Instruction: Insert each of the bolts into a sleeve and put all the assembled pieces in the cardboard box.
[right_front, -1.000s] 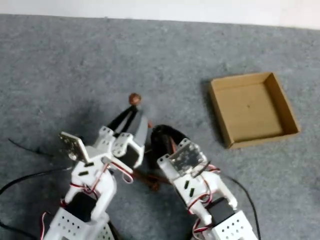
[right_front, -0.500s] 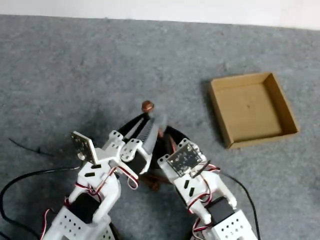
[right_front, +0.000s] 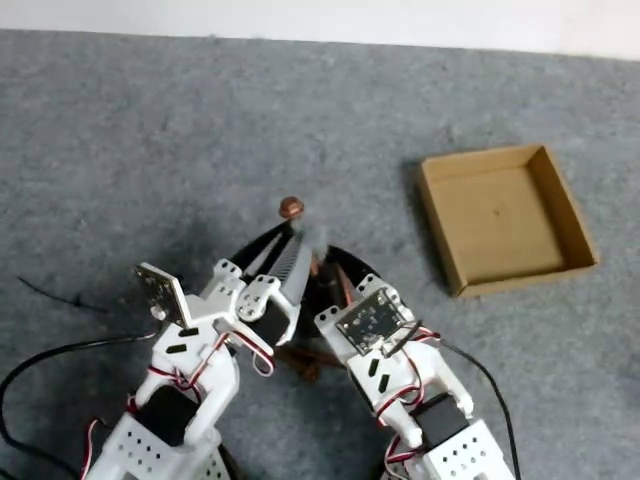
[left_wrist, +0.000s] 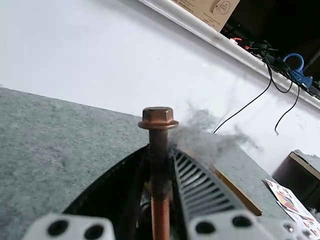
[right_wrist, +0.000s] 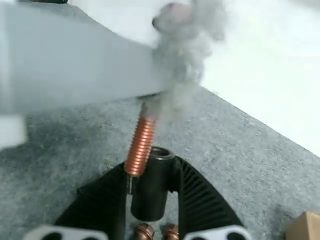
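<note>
Left gripper (left_wrist: 159, 149) clamps the bolt (left_wrist: 158, 120) mid-shank, its threads angled at the sleeve (right_wrist: 149, 192) pinched mouth-up in the right gripper (right_wrist: 151, 165), tip beside the rim and apparently not in, box (right_front: 500, 220) well apart.

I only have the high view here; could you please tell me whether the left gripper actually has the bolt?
Observer: Yes. In the left wrist view the left gripper is shut on the shank of the bolt, with the hex head pointing away from it.
Operator: Thank you. Does the right gripper hold a sleeve?
Observer: Yes, the right gripper is shut on a black sleeve, open end facing the bolt.
Operator: Is the bolt in?
Observer: Not yet; its threaded end lies beside the sleeve's rim, outside the opening.
</note>
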